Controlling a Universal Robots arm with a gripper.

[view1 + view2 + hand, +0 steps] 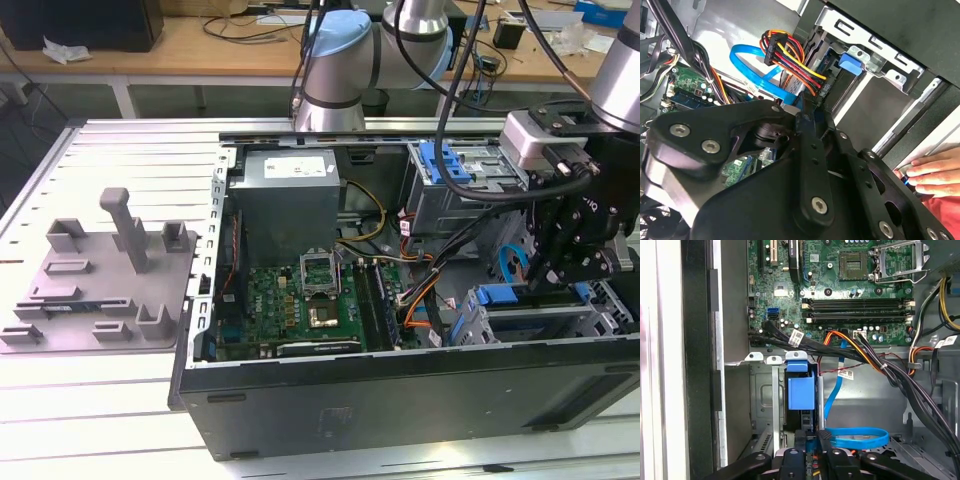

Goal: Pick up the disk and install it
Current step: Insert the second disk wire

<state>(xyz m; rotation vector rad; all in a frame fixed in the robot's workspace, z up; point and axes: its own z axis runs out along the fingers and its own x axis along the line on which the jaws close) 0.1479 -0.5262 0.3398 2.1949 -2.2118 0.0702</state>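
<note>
The disk [800, 421] stands edge-on in the slot of the lower metal drive cage [762, 405], under a blue latch piece [801, 387]. In the second wrist view the disk [825, 64] sits inside the cage, beside a black connector with red, yellow and black wires [772, 50]. My gripper [812, 437] hangs just over the disk's near end, its black fingers drawn together. I cannot tell whether they touch it. In the exterior view the gripper [562, 272] is above the cage [470, 325] at the case's front right corner.
The open computer case holds a green motherboard [300, 300], a grey power-supply box [285, 200] and an upper cage with a blue latch [440, 160]. A blue flat cable [860, 437] and black cable bundles [890, 375] run close to the gripper. A person's hand [930, 172] rests by the case edge.
</note>
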